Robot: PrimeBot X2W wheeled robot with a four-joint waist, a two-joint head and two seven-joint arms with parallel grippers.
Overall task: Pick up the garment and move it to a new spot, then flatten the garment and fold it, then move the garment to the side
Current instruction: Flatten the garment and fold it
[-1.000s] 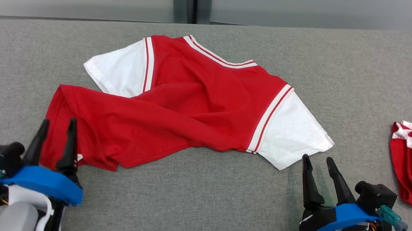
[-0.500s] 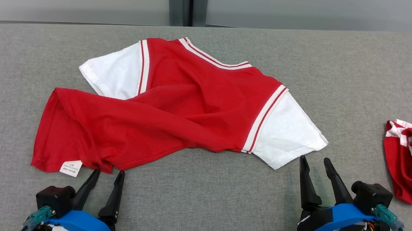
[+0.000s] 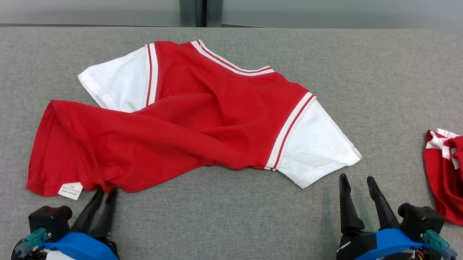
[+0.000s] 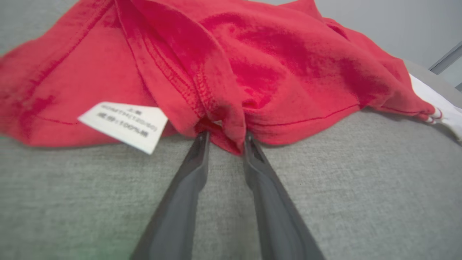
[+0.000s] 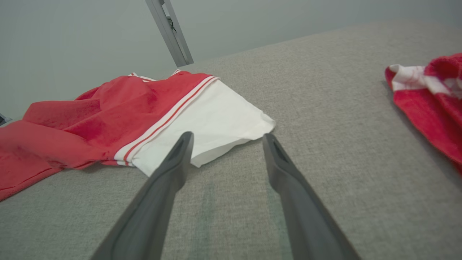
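- Red shirt (image 3: 196,130) with white sleeves lies rumpled in the middle of the grey tabletop (image 3: 219,233), collar at the far side, hem twisted toward the near left.
- Big change at the left gripper (image 3: 104,196): a second ago it stood at the shirt's left edge with its jaws spread. Now it sits at the near hem, just right of the white label (image 3: 70,190).
- Its jaws have drawn in. The left wrist view shows a bunched fold of hem pinched between the two tips.
- Right gripper (image 3: 356,179) has not budged: jaws spread wide, nothing between them, tips just short of the white sleeve (image 3: 316,148) and not touching it.
- The whole head view has slid a little, so that is the camera turning. The shirt itself has not moved on the tabletop.
- Another red garment (image 3: 461,178) sits well apart at the right edge, untouched.
- What it means: the pick-up looks to be starting, with one corner secured and no lift yet. The right side probably needs its own hold on the sleeve or hem before the shirt can be carried without dragging.
- One risk: only a thin fold is caught, so it could slip under load.
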